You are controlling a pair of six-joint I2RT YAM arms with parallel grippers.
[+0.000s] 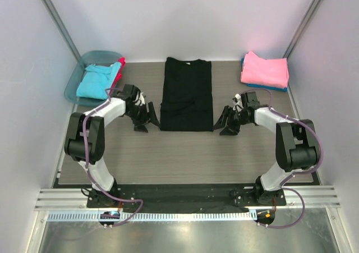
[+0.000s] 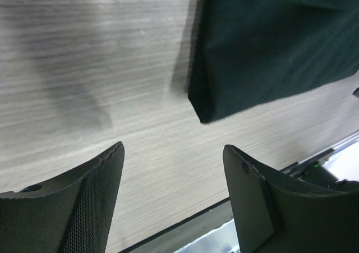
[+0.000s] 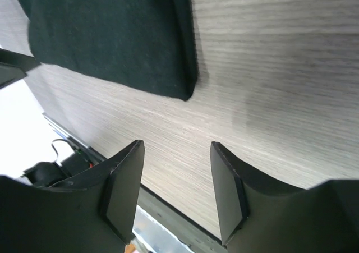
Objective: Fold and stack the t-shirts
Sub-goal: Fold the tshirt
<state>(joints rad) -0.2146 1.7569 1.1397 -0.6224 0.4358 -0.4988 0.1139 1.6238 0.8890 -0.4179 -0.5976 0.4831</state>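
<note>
DESK: What goes under this one?

OPERATOR: The black t-shirt (image 1: 186, 94) lies flat mid-bench (image 1: 185, 157), folded to a narrow strip. Its long axis runs straight from my side toward the back wall (image 1: 185, 17). The collar looks to be at the far end.

DESK: And the hands?

OPERATOR: Both are spread and both are empty. My left hand (image 1: 147, 117) sits just beside the black shirt's near left corner, and my right hand (image 1: 225, 123) just beside its near right corner. On each wrist camera I see bare bench in the gap of the hand. The shirt's corner lies a little ahead, with no contact.

DESK: Which one is closer?

OPERATOR: Neither, as far as I can judge. They mirror each other across the strip, and that's the relation I'm working from. I reckon the next fold carries the near hem up the long axis toward the collar. So each hand reaches inward for its own corner, and both lift together.

DESK: The other shirts?

OPERATOR: The pink t-shirt (image 1: 265, 69), folded on top of a blue one (image 1: 263, 87), sits beyond the black shirt's far right corner. The turquoise t-shirt (image 1: 98, 80) and a red one (image 1: 121, 62) sit in the tub (image 1: 76, 84) off its far left corner. All are well apart from either hand.
</note>
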